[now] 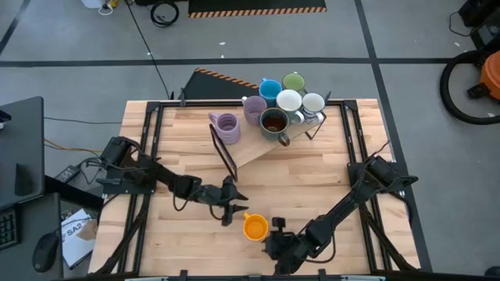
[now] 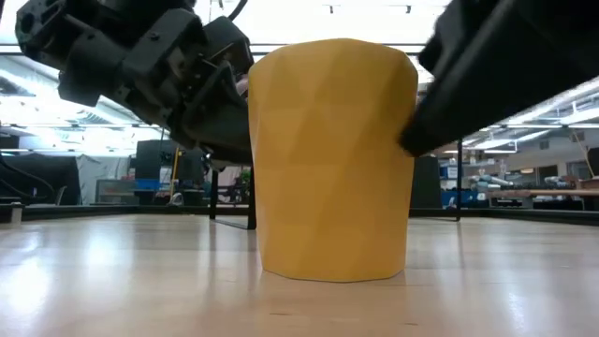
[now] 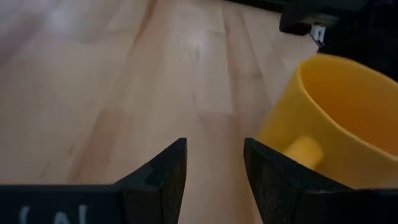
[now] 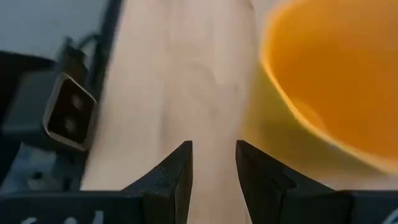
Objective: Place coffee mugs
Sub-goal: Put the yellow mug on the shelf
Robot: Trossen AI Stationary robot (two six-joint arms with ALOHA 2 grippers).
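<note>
Two grippers of mine flank the orange mug (image 1: 255,227), which stands upright on the wooden table (image 1: 312,187) near its front edge, well apart from the other mugs. My left gripper (image 1: 227,212) sits just beside the orange mug on its left, fingers (image 3: 163,180) parted with only bare wood between them, gripping nothing. My right gripper (image 1: 275,238) is just beside the mug on the other side, its fingers (image 4: 174,177) slightly apart and empty. Behind the orange mug, at the far edge, seven mugs cluster together: lavender mug (image 1: 226,127), second lavender mug (image 1: 254,109), blue mug (image 1: 270,90), green mug (image 1: 294,81), white mug (image 1: 289,101), pale mug (image 1: 313,104) and dark mug (image 1: 274,122).
</note>
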